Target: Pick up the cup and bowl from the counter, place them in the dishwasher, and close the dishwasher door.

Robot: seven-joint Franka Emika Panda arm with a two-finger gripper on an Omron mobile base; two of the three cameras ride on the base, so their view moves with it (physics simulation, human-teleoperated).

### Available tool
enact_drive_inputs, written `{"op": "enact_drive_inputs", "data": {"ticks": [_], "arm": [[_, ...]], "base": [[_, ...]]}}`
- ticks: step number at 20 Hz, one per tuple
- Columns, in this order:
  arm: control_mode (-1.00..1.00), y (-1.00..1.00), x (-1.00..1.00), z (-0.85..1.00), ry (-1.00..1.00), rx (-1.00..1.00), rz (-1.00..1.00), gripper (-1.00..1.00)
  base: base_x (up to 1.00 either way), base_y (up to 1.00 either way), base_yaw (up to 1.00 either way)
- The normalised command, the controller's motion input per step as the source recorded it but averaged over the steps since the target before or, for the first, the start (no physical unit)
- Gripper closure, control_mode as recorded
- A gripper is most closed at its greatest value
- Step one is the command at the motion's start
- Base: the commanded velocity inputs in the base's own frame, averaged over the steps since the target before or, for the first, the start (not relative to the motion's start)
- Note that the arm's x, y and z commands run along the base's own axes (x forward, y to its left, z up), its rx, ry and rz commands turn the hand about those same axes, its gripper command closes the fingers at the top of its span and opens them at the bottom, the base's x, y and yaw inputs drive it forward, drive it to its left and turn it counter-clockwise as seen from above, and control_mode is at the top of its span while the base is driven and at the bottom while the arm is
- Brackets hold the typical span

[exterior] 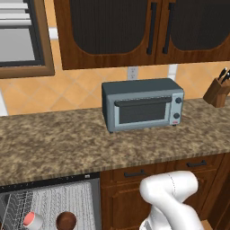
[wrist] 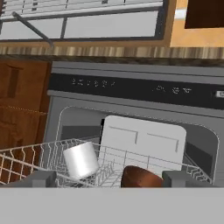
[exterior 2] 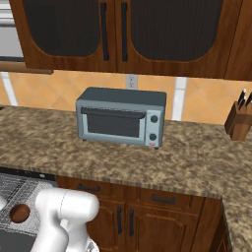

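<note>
The dishwasher [wrist: 131, 89] stands open under the counter [exterior: 54, 143], its white wire rack [exterior: 67, 197] pulled out. The white cup [wrist: 81, 159] lies tilted in the rack, and its pink-red inside shows in the left base view [exterior: 32, 220]. To its right in the same rack sits the dark brown bowl [wrist: 140, 177], also seen at the lower left of both base views [exterior: 66, 220] [exterior 2: 18, 213]. My gripper [wrist: 109, 179] hangs open just in front of the rack, fingertips [wrist: 43, 178] wide apart and holding nothing. The dishwasher door is hidden below the rack.
A grey-blue toaster oven [exterior: 143, 104] stands on the counter against the tiled wall, with a knife block [exterior: 218, 92] at the far right. Dark wood drawers [exterior 2: 157, 199] and cabinet doors flank the dishwasher. My white arm [exterior: 173, 202] fills the space in front of the cabinets.
</note>
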Motion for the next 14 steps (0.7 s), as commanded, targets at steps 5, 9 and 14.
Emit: {"op": "enact_drive_inputs", "data": {"ticks": [5, 9, 14], "arm": [[-1.00, -0.01, -0.18, 0.02, -0.15, 0.11, -0.06, -1.00], [-1.00, 0.20, -1.00, -0.15, 0.00, 0.02, 0.00, -1.00], [-1.00, 0.39, -0.94, -0.63, 0.03, 0.00, 0.00, -1.00]], "base": [[0.00, 0.00, 0.00], [0.00, 0.00, 0.00], [0.00, 0.00, 0.00]]}}
